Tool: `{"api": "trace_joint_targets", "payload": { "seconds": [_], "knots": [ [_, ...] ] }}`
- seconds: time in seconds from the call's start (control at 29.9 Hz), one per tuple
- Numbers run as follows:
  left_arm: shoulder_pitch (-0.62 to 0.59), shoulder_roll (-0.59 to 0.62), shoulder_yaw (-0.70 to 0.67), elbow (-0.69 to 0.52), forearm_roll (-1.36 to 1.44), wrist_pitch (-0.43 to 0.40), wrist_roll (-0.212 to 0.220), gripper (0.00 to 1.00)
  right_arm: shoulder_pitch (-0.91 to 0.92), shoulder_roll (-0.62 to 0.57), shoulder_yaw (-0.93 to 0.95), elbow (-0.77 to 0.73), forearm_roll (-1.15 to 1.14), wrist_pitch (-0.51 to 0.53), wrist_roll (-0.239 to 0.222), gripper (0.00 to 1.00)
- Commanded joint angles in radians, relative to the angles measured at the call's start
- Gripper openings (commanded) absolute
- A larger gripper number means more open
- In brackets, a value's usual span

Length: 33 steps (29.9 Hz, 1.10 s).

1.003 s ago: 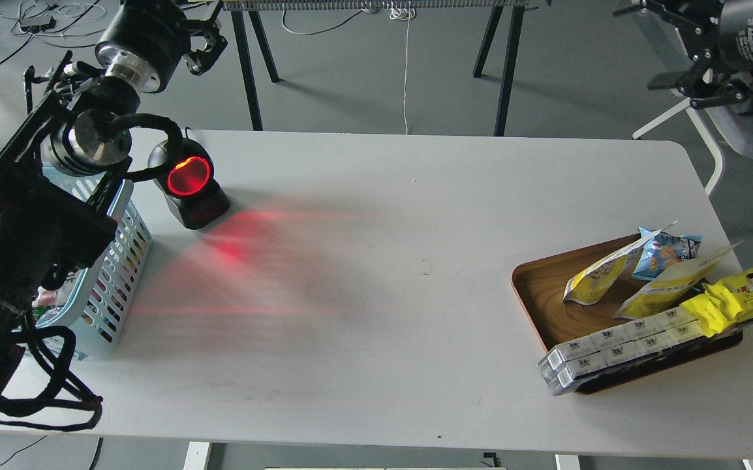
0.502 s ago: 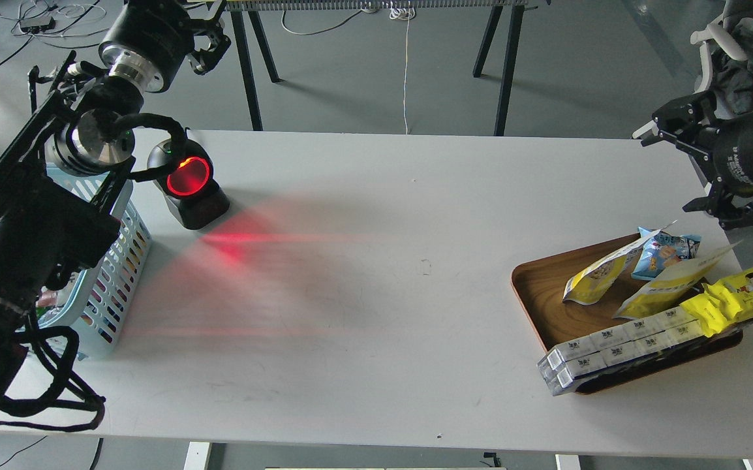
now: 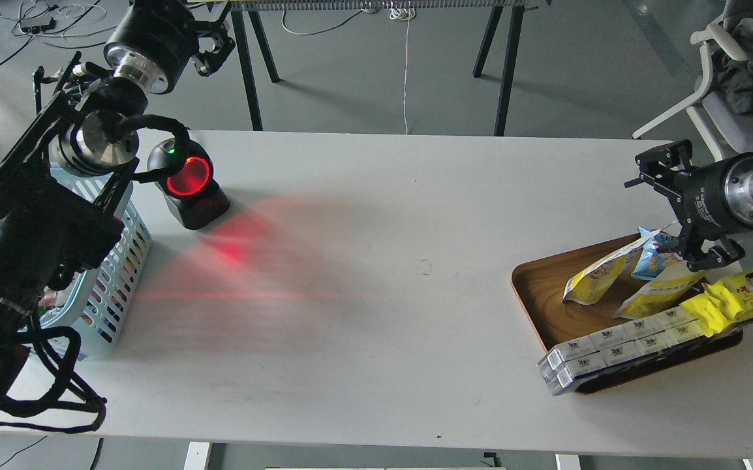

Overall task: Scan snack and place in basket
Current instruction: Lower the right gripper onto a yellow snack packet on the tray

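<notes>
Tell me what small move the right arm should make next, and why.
Probably lower the right gripper down and left onto the snack. The gripper is open, holds nothing, and hangs over the back of the wooden tray, while the pouch leans there ungrasped.

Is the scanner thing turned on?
Yes, on. The scanner has a glowing red window, and it throws red light across the white table in front of it.

perhaps no legible text except on the right gripper's body
</notes>
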Motion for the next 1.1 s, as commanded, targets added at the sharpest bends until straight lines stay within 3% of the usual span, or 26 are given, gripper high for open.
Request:
{"api": "trace_joint_targets", "payload": {
  "seconds": [0.0, 0.17, 0.47, 0.7, 0.74, 0.77, 0.8, 0.97, 1.07],
  "knots": [
    [0.001, 0.0, -0.001, 0.0, 0.0, -0.001, 0.0, 1.0, -0.014, 0.004, 0.025, -0.01, -0.002, -0.003, 0.0, 0.98],
    [0.001, 0.002, -0.001, 0.0, 0.0, 0.0, 0.0, 1.0, -0.055, 0.015, 0.053, -0.015, -0.008, -0.016, 0.0, 0.92],
    [0.001, 0.002, -0.004, 0.0, 0.0, -0.001, 0.0, 1.0, -0.127, 0.018, 0.114, -0.01, -0.011, -0.016, 0.0, 0.71],
    [0.001, 0.002, -0.004, 0.0, 0.0, 0.0, 0.0, 1.0, -0.146, 0.032, 0.118, -0.01, -0.034, -0.016, 0.0, 0.61],
    [0.001, 0.002, -0.004, 0.0, 0.0, 0.0, 0.0, 1.0, -0.147, 0.032, 0.118, -0.009, -0.04, -0.016, 0.0, 0.54],
    [0.001, 0.002, -0.003, 0.0, 0.0, 0.0, 0.0, 1.0, -0.15, 0.032, 0.118, -0.007, -0.045, -0.018, 0.0, 0.37],
    [0.001, 0.002, -0.003, 0.0, 0.0, 0.0, 0.0, 1.0, -0.155, 0.035, 0.118, -0.01, -0.051, -0.026, 0.0, 0.28],
    [0.003, 0.002, -0.003, 0.0, 0.0, 0.0, 0.0, 1.0, -0.181, 0.032, 0.14, -0.007, -0.083, -0.036, 0.0, 0.26],
    [0.003, 0.0, -0.003, 0.002, 0.0, 0.0, -0.001, 1.0, -0.196, 0.032, 0.159, -0.006, -0.083, -0.038, 0.0, 0.17]
  ]
}}
